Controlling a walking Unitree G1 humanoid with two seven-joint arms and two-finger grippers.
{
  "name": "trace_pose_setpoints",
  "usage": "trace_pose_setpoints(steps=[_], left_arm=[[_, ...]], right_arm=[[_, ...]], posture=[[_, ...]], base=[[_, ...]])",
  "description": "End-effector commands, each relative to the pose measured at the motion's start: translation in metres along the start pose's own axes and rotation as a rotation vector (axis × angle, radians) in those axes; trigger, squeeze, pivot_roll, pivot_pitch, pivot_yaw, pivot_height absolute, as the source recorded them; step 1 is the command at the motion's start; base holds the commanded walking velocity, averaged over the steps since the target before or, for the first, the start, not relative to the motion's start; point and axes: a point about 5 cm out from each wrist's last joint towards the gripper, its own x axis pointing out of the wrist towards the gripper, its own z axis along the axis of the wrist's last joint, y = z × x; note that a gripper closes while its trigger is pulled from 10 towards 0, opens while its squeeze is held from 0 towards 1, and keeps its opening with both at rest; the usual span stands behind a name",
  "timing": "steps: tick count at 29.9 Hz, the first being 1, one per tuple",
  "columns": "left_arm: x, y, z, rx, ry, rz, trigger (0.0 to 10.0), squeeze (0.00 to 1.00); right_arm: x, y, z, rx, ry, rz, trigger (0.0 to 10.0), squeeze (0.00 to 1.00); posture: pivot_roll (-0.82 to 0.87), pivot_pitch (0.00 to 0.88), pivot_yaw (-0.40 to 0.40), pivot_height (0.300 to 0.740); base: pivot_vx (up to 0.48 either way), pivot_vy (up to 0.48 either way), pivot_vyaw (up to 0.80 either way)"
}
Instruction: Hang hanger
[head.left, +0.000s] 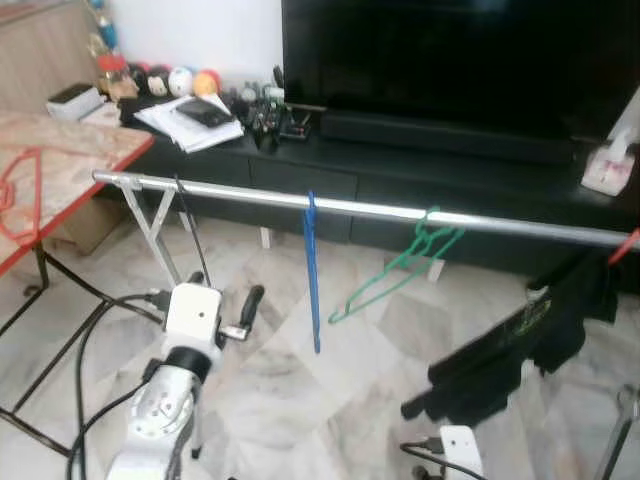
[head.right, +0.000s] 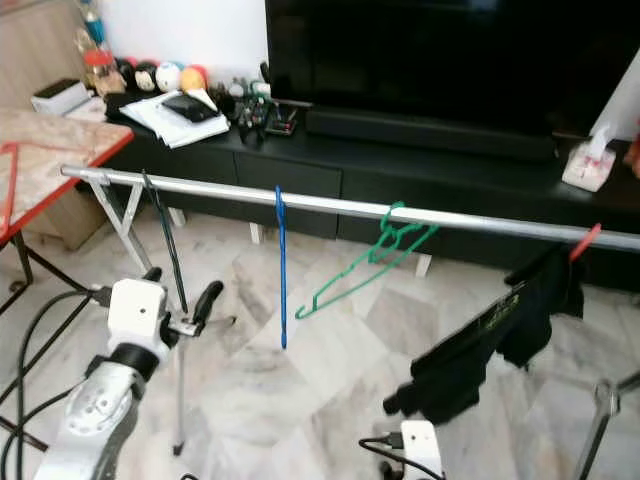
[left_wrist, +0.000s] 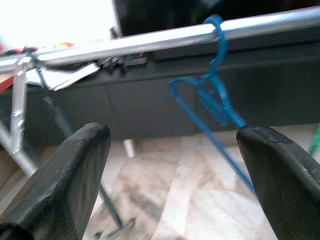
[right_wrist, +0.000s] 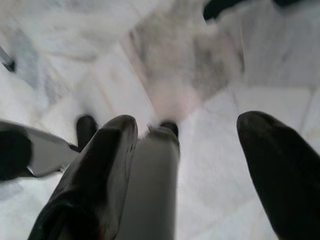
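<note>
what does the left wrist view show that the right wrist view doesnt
Left wrist view alone: the silver rail with the blue hanger hooked over it, framed by the open left gripper, and the dark cabinet behind. Right wrist view alone: the open right gripper pointing down at the floor. Shared: pale marble floor beyond black fingers.

Both head eyes look forward and down from well above the silver rail (head.left: 380, 209), which runs from nine o'clock to three o'clock, with the dark TV cabinet (head.left: 420, 170) beyond at twelve. The two share nearly the same scene, slightly offset. The left wrist camera sits close below the rail, looking level toward twelve past the blue hanger (left_wrist: 212, 95). The right wrist camera faces the marble floor (right_wrist: 200, 60), blurred.
</note>
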Motion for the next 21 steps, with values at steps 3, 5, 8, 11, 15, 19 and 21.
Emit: trace_pose_setpoints(steps=[3, 5, 8, 11, 15, 19, 21], left_arm=[[-0.0018, 0.0045, 0.0024, 0.020, -0.005, 0.003, 10.0, 0.00], [-0.0023, 0.0041, 0.0023, 0.018, -0.004, 0.000, 10.0, 0.00], [-0.0024, 0.0041, 0.0022, 0.021, -0.003, -0.002, 10.0, 0.00], [-0.0019, 0.0045, 0.0025, 0.024, -0.005, -0.002, 10.0, 0.00], [-0.0012, 0.0043, 0.0032, 0.025, -0.009, -0.004, 10.0, 0.00], [-0.0006, 0.0037, 0.0041, 0.020, -0.017, -0.004, 10.0, 0.00], [-0.0005, 0.0035, 0.0041, 0.019, -0.017, -0.004, 10.0, 0.00]], right_arm=[[0.0009, 0.0026, 0.0047, 0.013, -0.017, 0.001, 10.0, 0.00], [0.0009, 0.0025, 0.0047, 0.019, -0.019, -0.006, 10.0, 0.00], [0.0010, 0.0023, 0.0047, 0.013, -0.016, -0.015, 10.0, 0.00], [0.0010, 0.0021, 0.0046, 0.008, -0.013, -0.020, 10.0, 0.00], [0.0011, 0.0016, 0.0049, 0.007, -0.012, -0.031, 10.0, 0.00], [0.0011, 0.0016, 0.0050, 0.003, -0.009, -0.028, 10.0, 0.00], [0.0011, 0.0015, 0.0051, 0.001, -0.009, -0.028, 10.0, 0.00]], posture=[[0.04, 0.000, -0.027, 0.716], [0.04, 0.000, -0.027, 0.716], [0.05, 0.000, -0.028, 0.716], [0.05, 0.000, -0.027, 0.716], [0.05, 0.000, -0.026, 0.716], [0.05, 0.000, -0.028, 0.716], [0.05, 0.000, -0.028, 0.716]], base=[[0.000, 0.000, 0.00], [0.000, 0.000, 0.00], [0.000, 0.000, 0.00], [0.000, 0.000, -0.67], [0.000, 0.000, -0.70], [0.000, 0.000, -0.70], [0.000, 0.000, -0.70]])
